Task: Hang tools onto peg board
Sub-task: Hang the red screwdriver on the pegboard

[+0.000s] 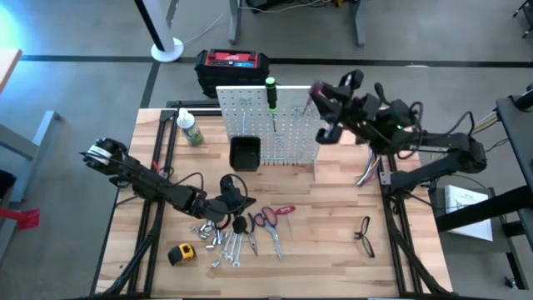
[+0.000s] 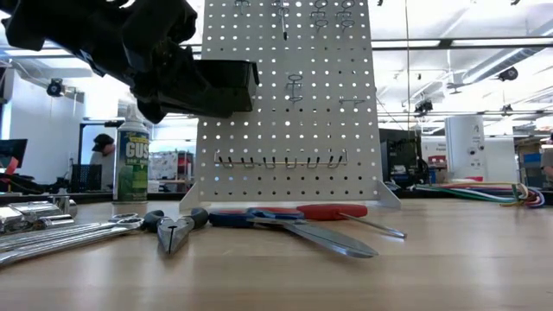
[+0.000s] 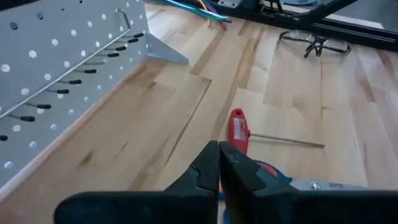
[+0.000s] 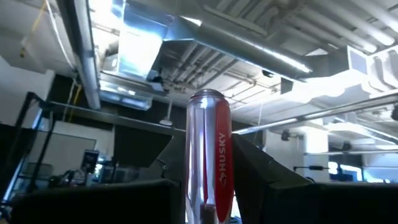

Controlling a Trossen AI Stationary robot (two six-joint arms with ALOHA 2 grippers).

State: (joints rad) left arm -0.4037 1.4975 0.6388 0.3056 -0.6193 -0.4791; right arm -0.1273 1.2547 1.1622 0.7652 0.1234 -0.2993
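Right gripper: clenched on clear red-striped plastic screwdriver, frame centre.
Advice: lower it plumb into white perforated peg board (upper centre).
Left gripper: clenched empty.

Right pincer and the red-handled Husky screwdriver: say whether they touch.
Touching. In the right wrist view, the right pincer has both dark fingers against the clear-and-red handle of the screwdriver.

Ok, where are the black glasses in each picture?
High view: glasses lie on the table, right of the tool pile.
Low view: not in it.
Left wrist view: glasses lie on the table beyond the peg board.
Right wrist view: not in it.
Shared landmark: the peg board.
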